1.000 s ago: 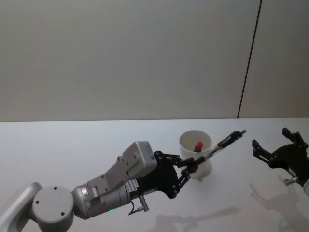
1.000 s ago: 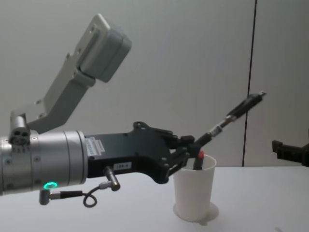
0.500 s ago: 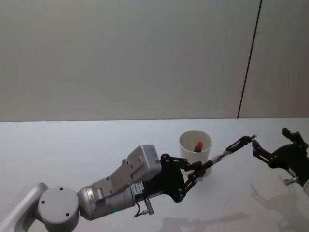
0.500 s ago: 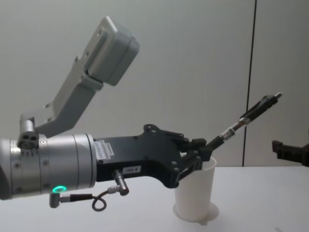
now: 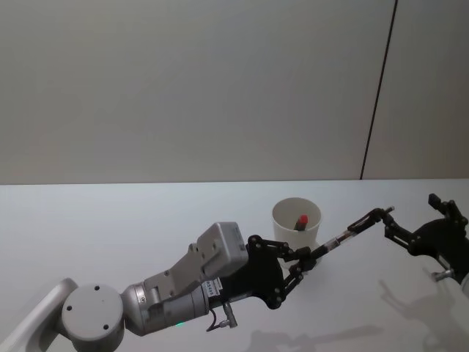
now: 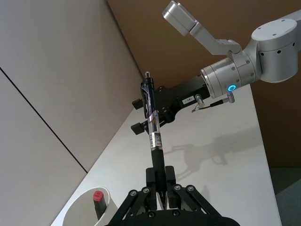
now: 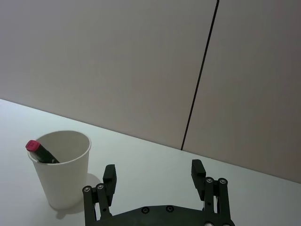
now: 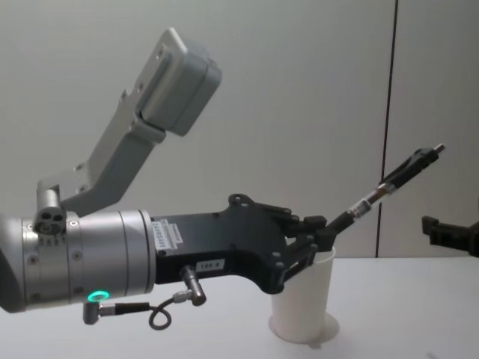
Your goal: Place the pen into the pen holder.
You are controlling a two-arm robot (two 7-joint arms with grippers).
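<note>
Pen [image 5: 355,226], seemingly light, stiff and slick, is pinched by its end in the left gripper [image 5: 311,257] just beside the cup [image 5: 283,224]; right gripper [image 5: 410,214] hangs open.

The cup [image 5: 284,217] stands on the desk [image 5: 110,227]; my left hand [image 5: 311,258], just before it, slants the pen [image 5: 352,227] rightward toward my right hand [image 5: 410,210].
</note>
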